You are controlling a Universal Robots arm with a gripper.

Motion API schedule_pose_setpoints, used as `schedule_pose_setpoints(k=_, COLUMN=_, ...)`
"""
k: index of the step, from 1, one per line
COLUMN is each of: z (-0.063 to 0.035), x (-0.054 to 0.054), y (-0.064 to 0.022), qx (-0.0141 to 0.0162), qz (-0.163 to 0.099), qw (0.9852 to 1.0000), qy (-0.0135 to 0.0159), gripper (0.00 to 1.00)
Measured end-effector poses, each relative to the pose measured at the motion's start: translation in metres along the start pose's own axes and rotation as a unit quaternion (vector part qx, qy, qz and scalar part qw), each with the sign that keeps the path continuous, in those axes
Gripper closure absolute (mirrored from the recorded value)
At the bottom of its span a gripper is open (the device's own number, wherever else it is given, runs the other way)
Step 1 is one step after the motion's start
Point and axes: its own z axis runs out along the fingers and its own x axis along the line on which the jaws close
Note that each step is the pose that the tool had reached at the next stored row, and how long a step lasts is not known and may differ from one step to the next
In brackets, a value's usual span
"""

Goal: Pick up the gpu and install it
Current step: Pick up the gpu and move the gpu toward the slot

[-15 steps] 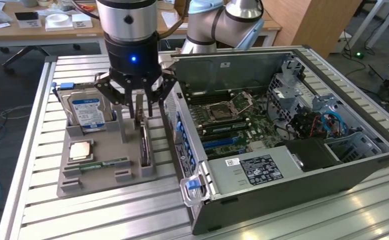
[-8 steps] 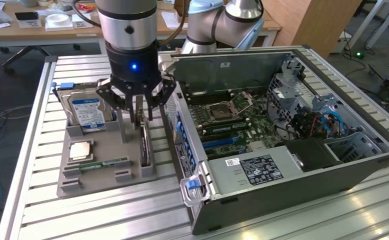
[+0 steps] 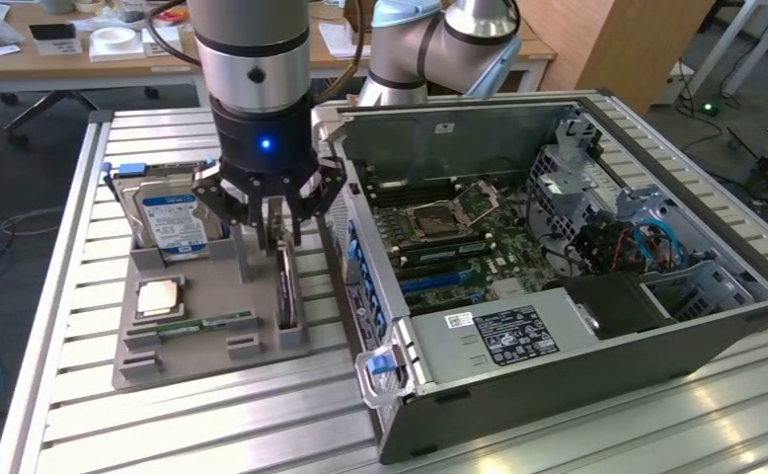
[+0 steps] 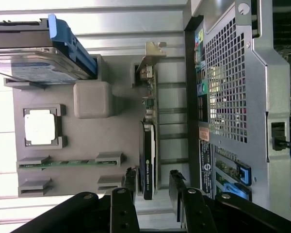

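You are working over a slatted metal table. An open computer case is lying on its side along the edge at the exterior view's right, motherboard facing up. A grey parts tray is sitting just beside it, toward the opposite edge. The gripper is hanging over the tray's case-side edge, its jaws standing part open and holding nothing. A silver hard drive is standing at the tray's far corner. The gpu is standing on its long edge in a slot along the tray edge nearest the case, its silver bracket at the end nearer the hard drive. In the wrist view it is running between the two fingertips, one on either side, neither visibly pressing on it. A processor chip and a narrow green memory stick are lying in pockets toward the tray's outer edge, apart from the card. The step in hand looks like the grasp. You are probably doing best by centring the card between the pads, squaring the fingers to its flat faces, and taking it on the black shroud rather than the bare board, since an off-centre pinch could tilt it in its slot.
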Motion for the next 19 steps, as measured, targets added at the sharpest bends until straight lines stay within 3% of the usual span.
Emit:
schedule_pose_setpoints(k=13, z=0.0043, x=0.0, y=-0.0002, qx=-0.0001, qz=0.0, qw=1.0, qy=-0.0001, gripper=0.58)
schedule_pose_setpoints(k=19, z=0.0116, x=0.0, y=-0.0005, qx=0.0, qz=0.0, qw=1.0, qy=0.0, gripper=0.58)
